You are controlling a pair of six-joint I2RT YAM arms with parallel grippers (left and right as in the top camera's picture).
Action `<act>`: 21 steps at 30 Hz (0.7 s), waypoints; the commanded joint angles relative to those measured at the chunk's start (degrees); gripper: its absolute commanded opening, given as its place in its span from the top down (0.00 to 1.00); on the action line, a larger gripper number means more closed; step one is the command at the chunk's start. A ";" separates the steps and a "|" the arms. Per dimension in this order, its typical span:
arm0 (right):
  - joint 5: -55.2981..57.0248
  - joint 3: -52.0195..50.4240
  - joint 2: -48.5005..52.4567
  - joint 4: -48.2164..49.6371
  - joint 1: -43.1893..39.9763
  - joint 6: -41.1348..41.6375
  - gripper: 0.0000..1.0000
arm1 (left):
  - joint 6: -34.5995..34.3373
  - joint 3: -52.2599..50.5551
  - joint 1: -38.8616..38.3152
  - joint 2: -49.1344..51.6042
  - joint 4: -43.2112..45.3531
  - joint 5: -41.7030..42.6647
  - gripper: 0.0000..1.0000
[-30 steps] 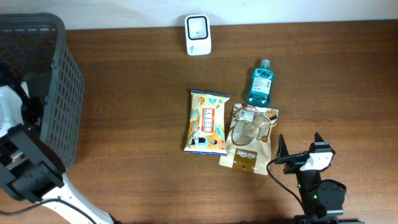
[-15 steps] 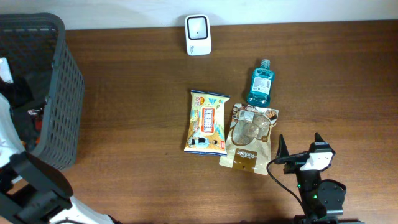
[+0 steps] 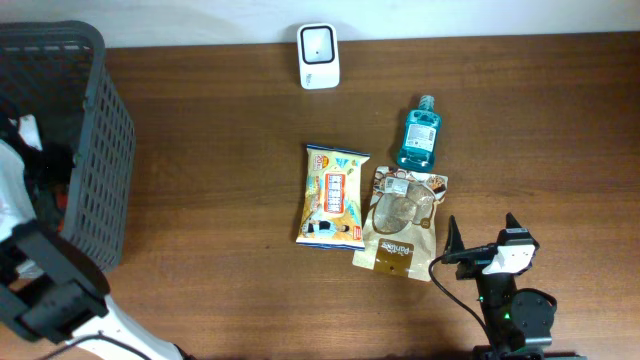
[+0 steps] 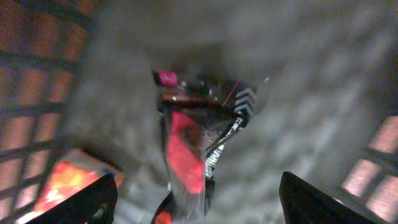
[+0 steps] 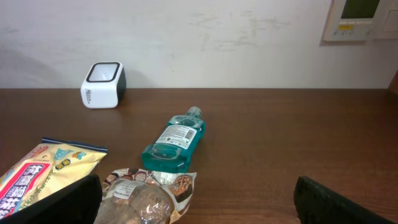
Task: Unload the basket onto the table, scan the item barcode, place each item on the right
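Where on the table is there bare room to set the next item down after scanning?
The widest bare wood lies between the basket and the snack pack, below the scanner. The strip right of the mouthwash bottle is also free. Crowded: the snack pack, brown pouch and mouthwash bottle sit tight together at centre-right.

Overhead: bright, even light; soft shadows; table (image 3: 220,200) sharp. Left wrist: dim, heavily blurred; red packet (image 4: 185,149) smeared. Right wrist: clear, evenly lit, near foreground soft.
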 commanded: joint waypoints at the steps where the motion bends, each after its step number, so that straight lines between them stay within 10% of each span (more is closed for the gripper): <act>1: 0.48 -0.50 -0.37 -0.09 0.31 -0.35 0.02 | 0.09 -0.28 0.90 5.25 -0.90 -1.29 0.18; 21: 0.46 -0.50 -0.37 -0.07 0.31 -0.37 0.02 | 0.09 -0.26 2.03 13.79 -0.46 1.38 0.36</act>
